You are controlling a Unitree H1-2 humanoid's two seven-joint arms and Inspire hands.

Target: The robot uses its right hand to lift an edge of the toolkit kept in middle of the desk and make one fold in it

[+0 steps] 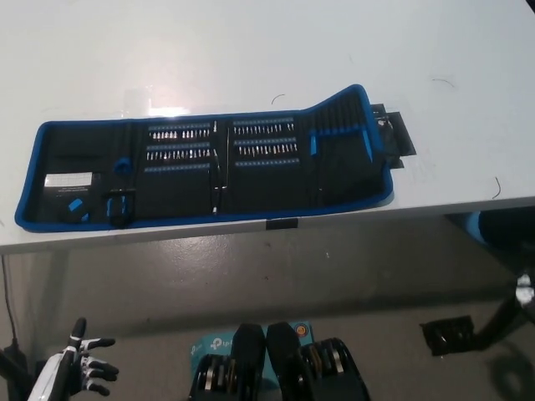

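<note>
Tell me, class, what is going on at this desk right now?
Nothing is being handled yet. The toolkit lies unrolled and open on the white desk, near its front edge, with its right end slightly raised. The robot's white left hand rests low at the lower left, fingers apart, holding nothing. The right arm shows only partly at the right edge, well below the desk; its hand is barely visible.

White desk (251, 67) fills top half w/ glare patch (167, 109) at 11 o'clock; grey floor (251, 284) below, teal box (209, 344) at 6 o'clock.
</note>
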